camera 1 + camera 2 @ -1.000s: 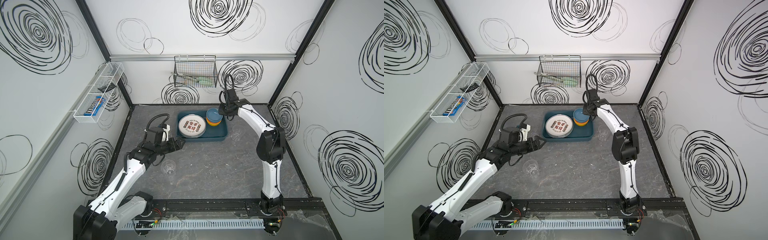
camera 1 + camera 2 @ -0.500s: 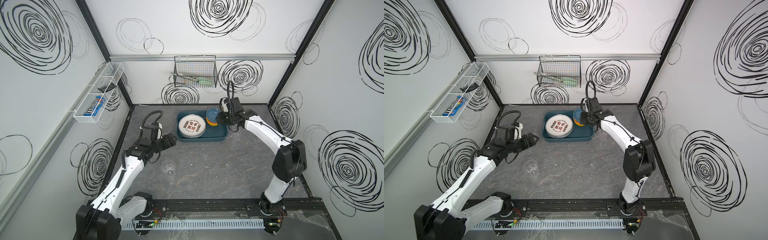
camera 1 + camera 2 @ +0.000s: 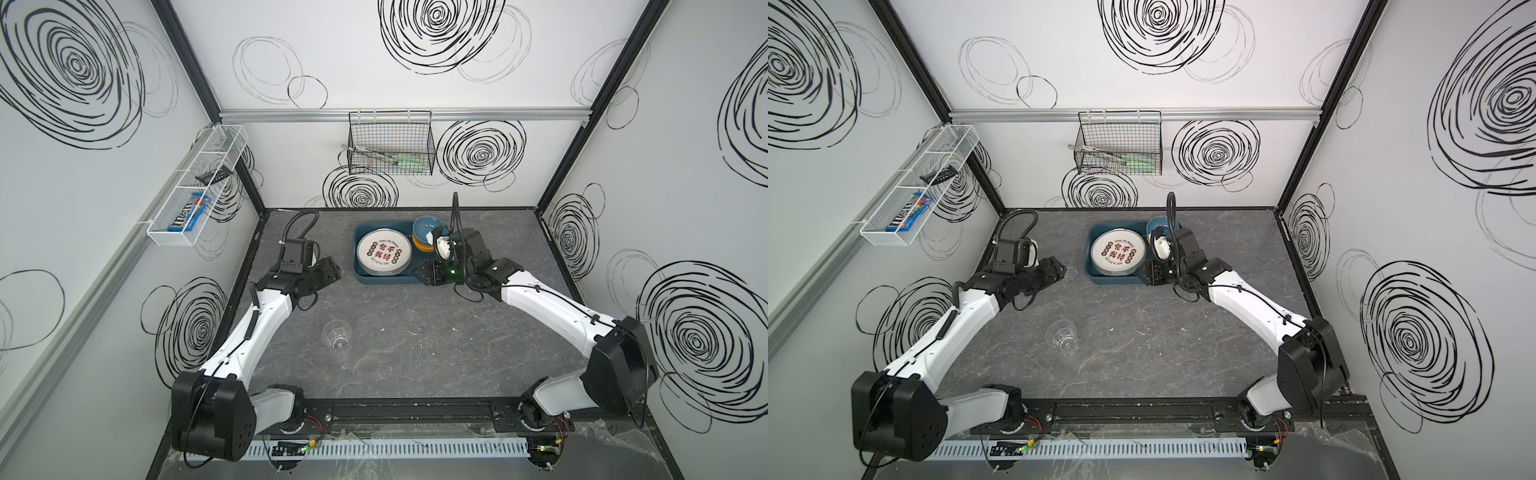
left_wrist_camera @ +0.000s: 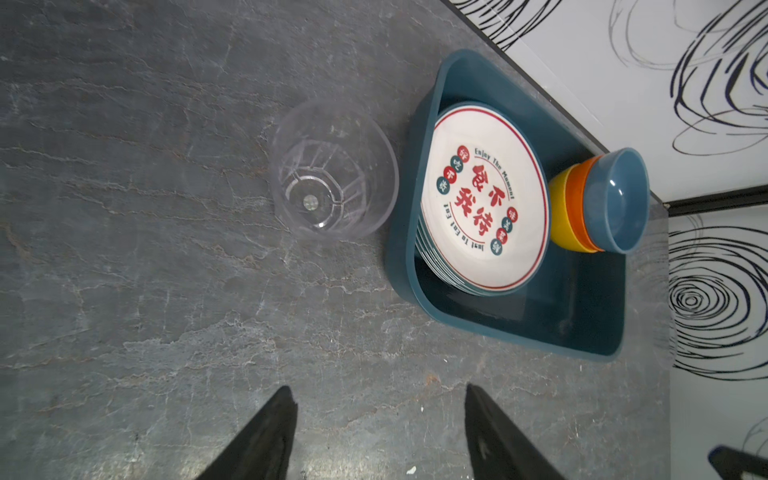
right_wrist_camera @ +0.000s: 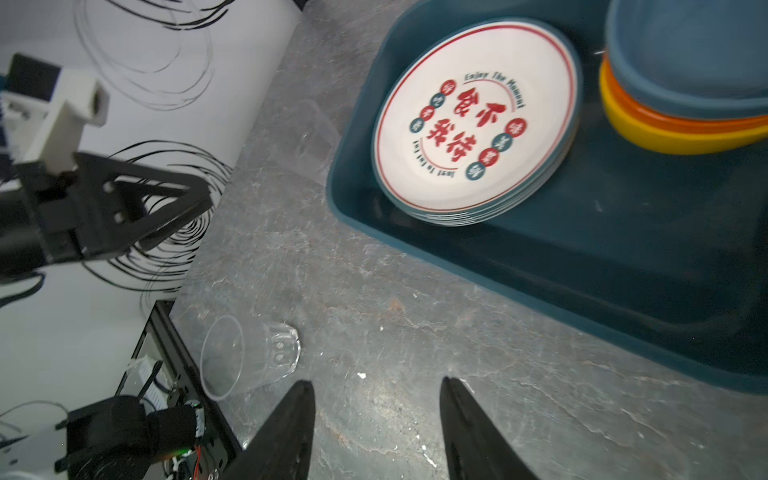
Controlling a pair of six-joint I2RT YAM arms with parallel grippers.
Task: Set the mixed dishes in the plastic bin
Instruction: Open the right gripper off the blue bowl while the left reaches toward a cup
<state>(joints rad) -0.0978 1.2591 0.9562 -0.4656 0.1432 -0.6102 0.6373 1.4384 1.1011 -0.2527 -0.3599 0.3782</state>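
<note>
Hovering low over the grey table (image 4: 124, 249): left claw (image 4: 376, 432), black fingers (image 4: 266, 436) spread wide, nothing between them, pointed at item one. Item one: clear faceted tumbler (image 4: 332, 174), upright, mouth up, apart from the fingers, standing just beside the outer wall of the plastic bin (image 4: 405, 249); whether glass and wall touch cannot be told. Step in hand, as judged: fetch this tumbler. Handling note: thin, slick, light walls. As the fingers now lie, one would have to enter the narrow space on the bin side, so turning the wrist to close along the wall looks safer. Straddle the body below the rim, close gently, lift straight up until the base clears the bin wall, then carry over. Risk: a nudge tips the glass or shoves it against the wall. Destination: bin, toward the back of the table. A stack of printed white plates (image 4: 482, 199) fills one half, and nested yellow, orange and blue bowls (image 4: 598, 203) sit beside it. The bare floor along the near wall is the likely spot. Right claw (image 5: 376, 415): fingers parted, empty, over the table by the bin's near edge; best kept clear of the drop. Item two: second tumbler (image 3: 337, 336), mid-table, well apart from the bin, not yet collected.
</note>
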